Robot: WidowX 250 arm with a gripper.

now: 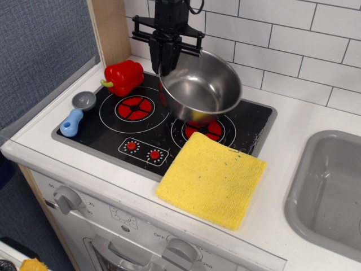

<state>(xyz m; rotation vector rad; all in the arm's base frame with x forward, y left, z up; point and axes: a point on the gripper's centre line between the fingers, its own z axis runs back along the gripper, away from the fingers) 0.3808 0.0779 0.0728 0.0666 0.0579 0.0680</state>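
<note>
A steel pot (pixel 201 87) hangs tilted above the back right burner (pixel 206 129) of the black toy stove (pixel 146 127). My gripper (pixel 167 56) is shut on the pot's left rim, reaching down from the top of the view. A yellow cloth (pixel 213 178) lies flat on the counter in front of the stove's right corner, below and in front of the pot. The pot's inside looks empty.
A red toy pepper (pixel 124 77) sits at the stove's back left corner. A blue-handled grey scoop (pixel 77 111) lies at the stove's left edge. A grey sink (pixel 330 192) is sunk into the counter at the right. White tiles form the back wall; a wooden panel stands behind the pepper.
</note>
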